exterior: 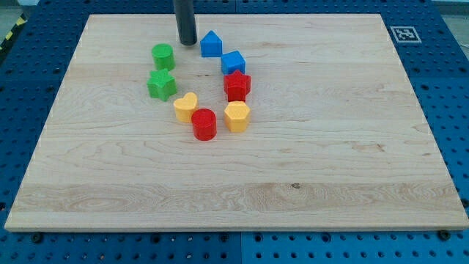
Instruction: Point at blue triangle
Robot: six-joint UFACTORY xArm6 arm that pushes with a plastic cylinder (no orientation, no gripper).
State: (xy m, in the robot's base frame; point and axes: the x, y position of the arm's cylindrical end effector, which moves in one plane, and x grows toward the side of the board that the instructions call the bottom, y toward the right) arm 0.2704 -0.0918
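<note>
Resting my tip (187, 42) just beside blue triangle (211, 45)

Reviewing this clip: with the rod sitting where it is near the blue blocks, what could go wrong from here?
1. My tip stands just to the view's left of the blue triangle; any further move right would probably shove the block rather than point at it.
2. The blue cube sits close below-right of the triangle and nearly touches the red star, so a push could ripple through them.
3. The green cylinder lies below-left of the tip; a careless retreat might clip it.
</note>
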